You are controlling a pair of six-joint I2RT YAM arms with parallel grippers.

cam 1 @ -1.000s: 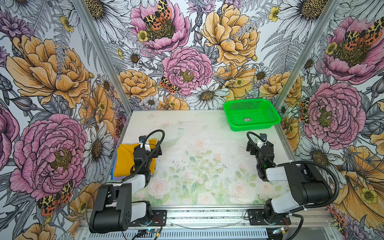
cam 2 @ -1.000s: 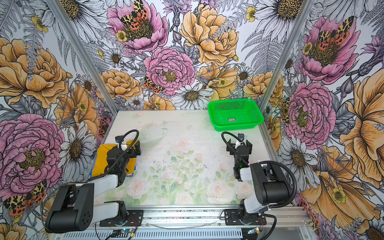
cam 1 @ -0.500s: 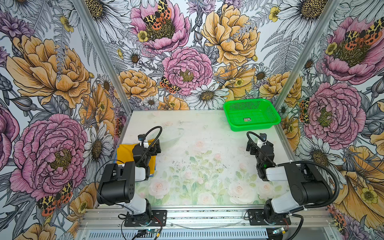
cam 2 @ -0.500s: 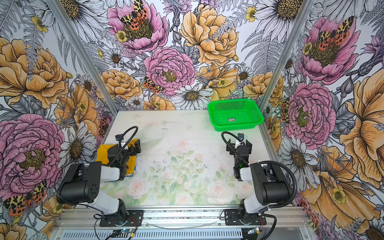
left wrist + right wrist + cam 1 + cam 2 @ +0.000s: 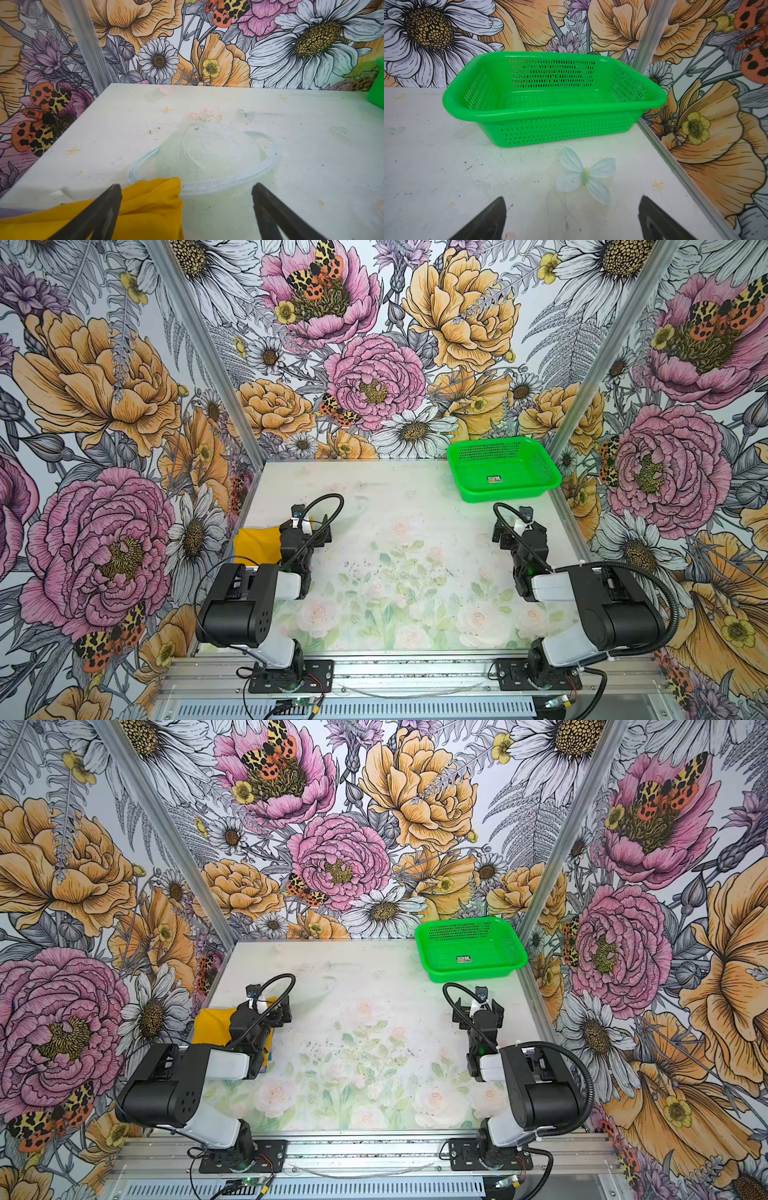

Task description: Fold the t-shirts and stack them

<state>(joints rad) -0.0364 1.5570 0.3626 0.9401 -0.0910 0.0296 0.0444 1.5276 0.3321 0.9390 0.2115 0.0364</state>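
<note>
A folded mustard-yellow t-shirt [image 5: 254, 545] [image 5: 211, 1028] lies at the table's left edge in both top views. A thin blue edge [image 5: 268, 1055] shows under it. My left gripper [image 5: 312, 531] [image 5: 277, 1013] hovers at the shirt's inner side. In the left wrist view it [image 5: 186, 187] is open, with the yellow cloth [image 5: 149, 205] beside one finger and nothing held. A lavender strip [image 5: 12, 213] shows at that view's edge. My right gripper [image 5: 519, 531] [image 5: 478, 1011] [image 5: 572, 199] stands open over bare table near the right wall.
A green mesh basket [image 5: 471, 493] [image 5: 440, 973] [image 5: 550, 116] with nothing in it stands at the back right corner; its edge [image 5: 377, 89] shows in the left wrist view. Floral walls close in the table on three sides. Both arm bases sit on the front rail.
My left arm has swung inward, and its gripper has shifted slightly toward the table's middle, away from the yellow t-shirt. The right arm has not moved.
</note>
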